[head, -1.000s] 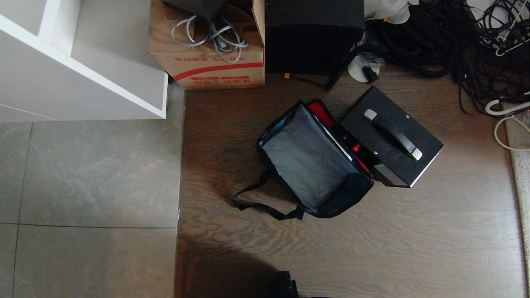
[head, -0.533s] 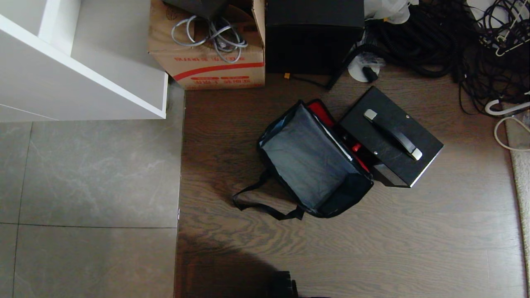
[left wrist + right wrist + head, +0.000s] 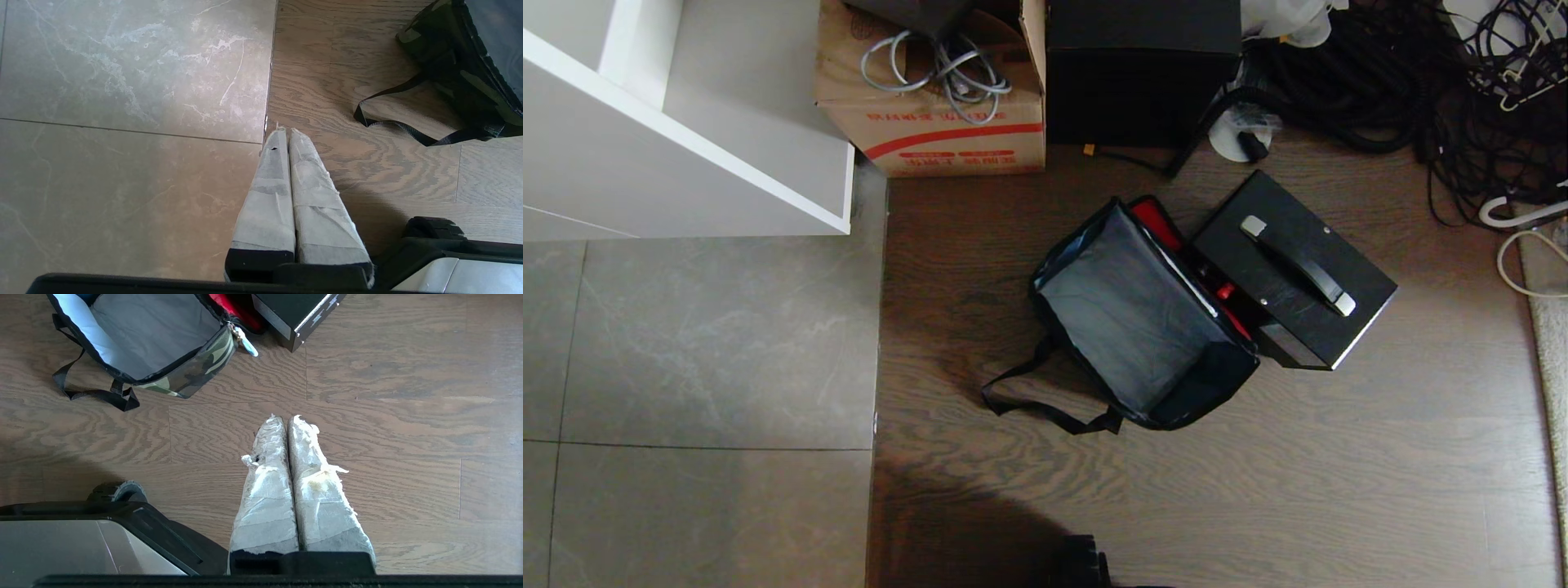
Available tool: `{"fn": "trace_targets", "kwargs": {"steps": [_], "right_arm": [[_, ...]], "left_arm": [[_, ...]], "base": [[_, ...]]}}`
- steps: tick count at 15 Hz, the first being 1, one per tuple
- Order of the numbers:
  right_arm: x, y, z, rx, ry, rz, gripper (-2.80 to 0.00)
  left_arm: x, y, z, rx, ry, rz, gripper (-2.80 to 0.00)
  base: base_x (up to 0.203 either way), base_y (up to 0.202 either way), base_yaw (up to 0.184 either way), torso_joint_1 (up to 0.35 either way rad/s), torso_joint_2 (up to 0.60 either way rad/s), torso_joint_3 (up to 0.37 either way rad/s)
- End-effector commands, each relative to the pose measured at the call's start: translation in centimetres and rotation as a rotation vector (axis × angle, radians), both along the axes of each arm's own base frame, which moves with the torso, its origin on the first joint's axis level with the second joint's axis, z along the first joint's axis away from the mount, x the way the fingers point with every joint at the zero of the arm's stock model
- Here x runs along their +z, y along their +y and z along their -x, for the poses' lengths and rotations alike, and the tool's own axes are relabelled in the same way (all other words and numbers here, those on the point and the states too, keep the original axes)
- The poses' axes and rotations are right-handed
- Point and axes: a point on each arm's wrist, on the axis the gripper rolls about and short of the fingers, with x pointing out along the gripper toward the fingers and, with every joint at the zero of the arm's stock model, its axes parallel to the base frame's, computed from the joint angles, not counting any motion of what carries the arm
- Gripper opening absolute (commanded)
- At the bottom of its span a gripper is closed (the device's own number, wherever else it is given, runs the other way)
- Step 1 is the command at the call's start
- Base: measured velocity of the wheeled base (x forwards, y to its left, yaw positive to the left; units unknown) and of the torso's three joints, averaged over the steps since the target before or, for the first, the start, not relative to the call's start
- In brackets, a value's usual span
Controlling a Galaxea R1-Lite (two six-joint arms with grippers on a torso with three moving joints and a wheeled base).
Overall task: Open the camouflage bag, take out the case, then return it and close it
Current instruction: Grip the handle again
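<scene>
The camouflage bag (image 3: 1135,327) lies open on the wood floor, its grey flap folded back and red lining showing along its right side. The black case (image 3: 1290,269), handle up, lies outside the bag against that right side. Neither gripper shows in the head view. My left gripper (image 3: 284,130) hangs shut and empty over the seam between tile and wood, with the bag (image 3: 461,69) and its strap (image 3: 408,130) apart from it. My right gripper (image 3: 283,417) is also shut and empty above bare wood, short of the bag (image 3: 192,367), its white zipper pull (image 3: 248,345) and the case's corner (image 3: 298,314).
Behind the bag stand a cardboard box (image 3: 939,98) holding grey cables and a taller black box (image 3: 1139,69). A tangle of black cables (image 3: 1421,73) fills the back right. A white cabinet (image 3: 686,122) stands at the back left over grey tile. A rug edge (image 3: 1552,327) runs along the right.
</scene>
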Motion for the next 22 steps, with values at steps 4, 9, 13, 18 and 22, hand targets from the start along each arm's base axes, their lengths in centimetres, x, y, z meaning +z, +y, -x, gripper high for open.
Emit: {"fn": "trace_targets", "kwargs": {"steps": [4,9,13,18,22], "right_arm": [[-0.03,0.0,-0.02,0.001,0.002,0.0,-2.8],[0.01,0.0,-0.01,0.001,0.001,0.0,-2.8],[0.01,0.0,-0.01,0.001,0.001,0.0,-2.8],[0.0,0.0,-0.01,0.001,0.001,0.0,-2.8],[0.01,0.0,-0.01,0.001,0.001,0.0,-2.8]], "left_arm": [[-0.24,0.0,-0.07,0.0,0.009,0.0,-2.8],[-0.24,0.0,-0.07,0.0,0.008,0.001,-2.8],[-0.24,0.0,-0.07,0.002,0.008,0.001,-2.8],[-0.22,0.01,-0.06,0.0,0.007,0.001,-2.8],[-0.22,0.0,-0.06,0.002,0.008,0.001,-2.8]], "base": [[0.0,0.0,0.0,0.0,0.0,0.0],[0.0,0.0,0.0,0.0,0.0,0.0],[0.0,0.0,0.0,0.0,0.0,0.0],[0.0,0.0,0.0,0.0,0.0,0.0],[0.0,0.0,0.0,0.0,0.0,0.0]]}}
